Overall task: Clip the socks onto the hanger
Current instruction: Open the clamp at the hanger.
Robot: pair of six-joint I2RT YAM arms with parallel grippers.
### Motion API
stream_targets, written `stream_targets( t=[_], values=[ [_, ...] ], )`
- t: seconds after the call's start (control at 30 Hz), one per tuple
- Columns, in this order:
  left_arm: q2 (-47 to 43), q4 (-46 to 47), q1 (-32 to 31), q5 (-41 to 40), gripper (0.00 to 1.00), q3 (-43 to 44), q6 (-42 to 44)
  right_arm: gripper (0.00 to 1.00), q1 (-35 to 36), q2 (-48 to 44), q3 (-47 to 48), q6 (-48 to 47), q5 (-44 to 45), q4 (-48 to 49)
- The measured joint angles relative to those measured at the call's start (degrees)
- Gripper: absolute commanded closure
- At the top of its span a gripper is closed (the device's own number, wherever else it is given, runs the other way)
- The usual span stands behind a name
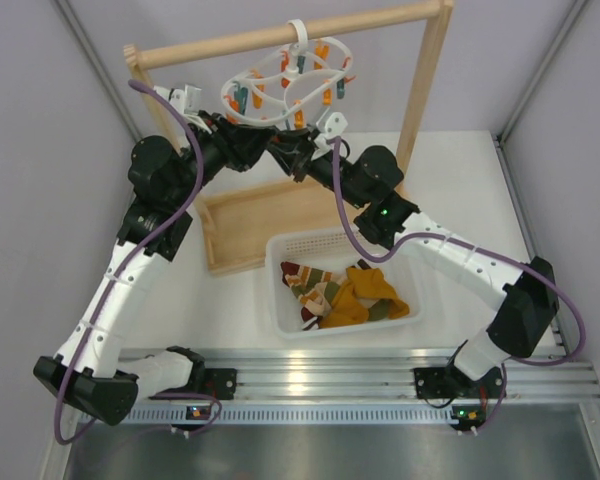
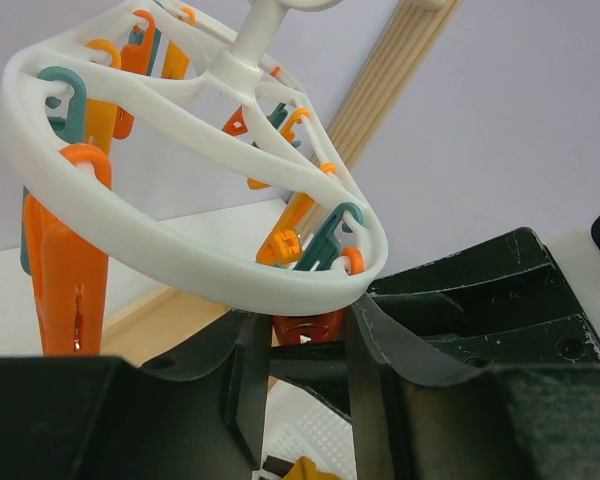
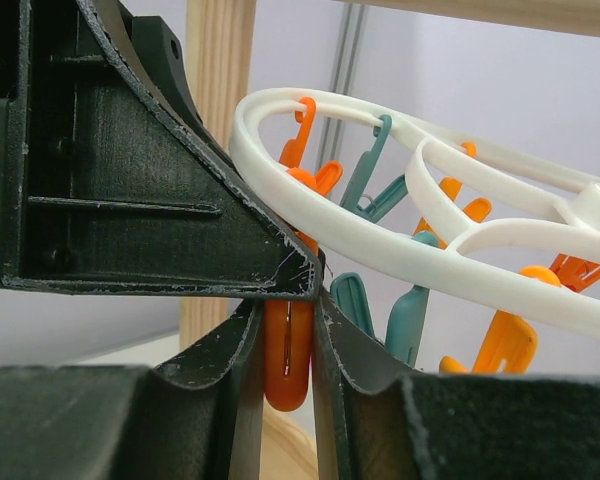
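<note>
The white oval hanger (image 1: 285,85) hangs by its hook from the wooden rail, with orange and teal pegs dangling below it. Both grippers meet just under its near rim. My right gripper (image 3: 288,325) is shut on an orange peg (image 3: 288,365), which stands upright between its fingers. My left gripper (image 2: 305,345) is closed against an orange peg (image 2: 308,326) right below the ring (image 2: 180,270), its fingers touching both sides. In the top view the left gripper (image 1: 263,143) and right gripper (image 1: 292,152) nearly touch. The socks (image 1: 352,297), mustard and striped, lie in the white basket (image 1: 280,322).
A wooden rail frame (image 1: 425,85) carries the hanger, its posts at back left and back right. A shallow wooden tray (image 1: 230,232) lies under the arms, beside the basket. Grey walls close in left and right.
</note>
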Motion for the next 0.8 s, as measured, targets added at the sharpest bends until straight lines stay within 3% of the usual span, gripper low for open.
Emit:
stream_targets(
  t=[0.1, 0.2, 0.37, 0.63, 0.73, 0.8],
  values=[
    [0.07, -0.20, -0.02, -0.39, 1.00, 0.00, -1.18, 0.65, 0.00, -0.33, -0.39, 0.13, -0.04, -0.15],
    [0.09, -0.35, -0.09, -0.66, 1.00, 0.00, -2.58, 0.60, 0.07, -0.50, -0.70, 0.17, -0.44, -0.57],
    [0.07, -0.37, -0.37, -1.07, 1.00, 0.00, -3.10, 0.60, -0.04, -0.61, -0.74, 0.66, -0.39, -2.36],
    [-0.04, -0.50, -0.37, -1.05, 1.00, -0.11, -2.51, 0.83, -0.81, -0.61, -0.74, 1.18, -0.48, -3.37],
    [-0.07, -0.52, -0.37, -1.05, 1.00, -0.17, -2.32, 1.00, -0.90, -0.61, -0.70, 1.33, -0.59, -3.52],
    [-0.07, -0.57, -0.37, -1.05, 0.95, -0.17, -2.32, 1.00, -0.96, -0.61, -0.68, 1.22, -0.81, -3.58]
  ],
)
